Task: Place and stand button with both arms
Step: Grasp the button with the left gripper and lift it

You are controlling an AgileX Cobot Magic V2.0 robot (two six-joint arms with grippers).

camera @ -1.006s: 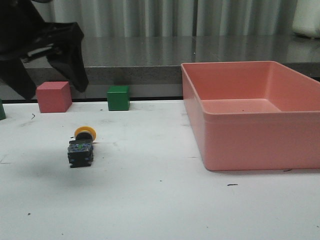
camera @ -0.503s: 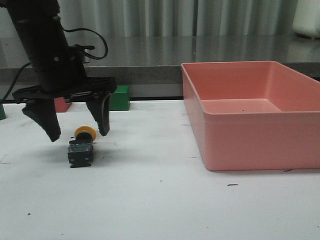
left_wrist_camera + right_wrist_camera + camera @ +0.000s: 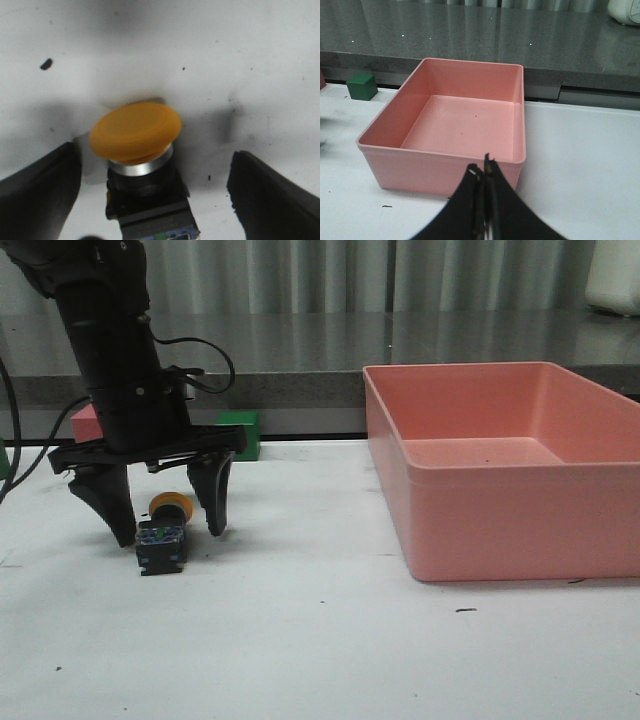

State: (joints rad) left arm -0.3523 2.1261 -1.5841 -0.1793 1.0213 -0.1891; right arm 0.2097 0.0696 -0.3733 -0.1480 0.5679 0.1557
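Left gripper [image 3: 165, 525] spread wide, straddling the button [image 3: 164, 534].
The button lies on its side, untouched; its lower body is cropped in the wrist view. Right gripper [image 3: 484, 175] pinched closed, empty.

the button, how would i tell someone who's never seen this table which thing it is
Start at the big pink bin on the right of the white table, then look across to the left, where the black left gripper hangs open. The button lies on its side on the table between the gripper's fingers. Unlike the plain green cube behind it, it has a yellow mushroom cap on a black blocky body.
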